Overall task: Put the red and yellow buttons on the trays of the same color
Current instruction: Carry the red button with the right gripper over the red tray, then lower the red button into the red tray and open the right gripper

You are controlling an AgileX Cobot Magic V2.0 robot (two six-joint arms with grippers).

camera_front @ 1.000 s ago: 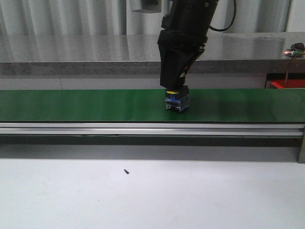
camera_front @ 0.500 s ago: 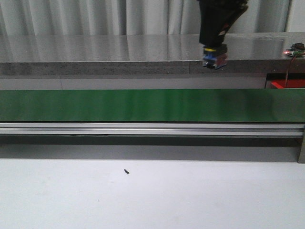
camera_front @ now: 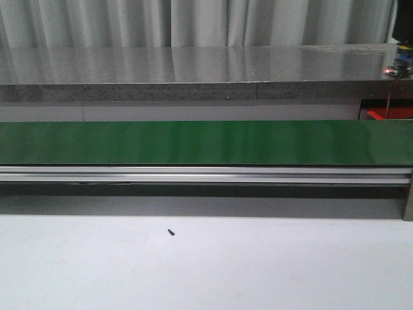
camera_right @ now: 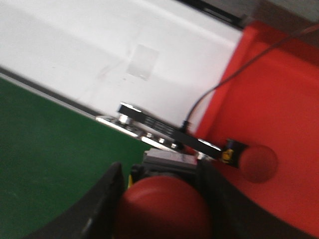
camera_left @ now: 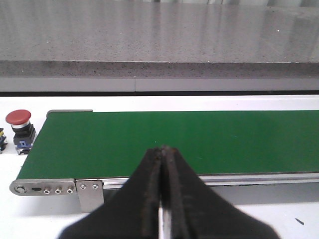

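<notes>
My right gripper (camera_right: 160,175) is shut on a red button (camera_right: 167,206), whose red cap fills the space between the fingers. It hangs over the end of the green conveyor belt (camera_right: 50,164), beside the red tray (camera_right: 284,99). A second red button (camera_right: 259,162) lies in that tray. My left gripper (camera_left: 162,151) is shut on nothing, above the near edge of the belt (camera_left: 199,139). Another red button (camera_left: 18,122) stands on the white table off the belt's end. No yellow button or yellow tray shows.
In the front view the green belt (camera_front: 193,142) runs across, with its metal rail (camera_front: 193,174) in front and a corner of the red tray (camera_front: 389,114) at the right. A small screw (camera_front: 171,232) lies on the white table. A grey counter (camera_front: 193,71) stands behind.
The right arm lifted the button off the belt, carried it up and to the right, and is now at the upper right edge of the front view. The belt is now bare.
</notes>
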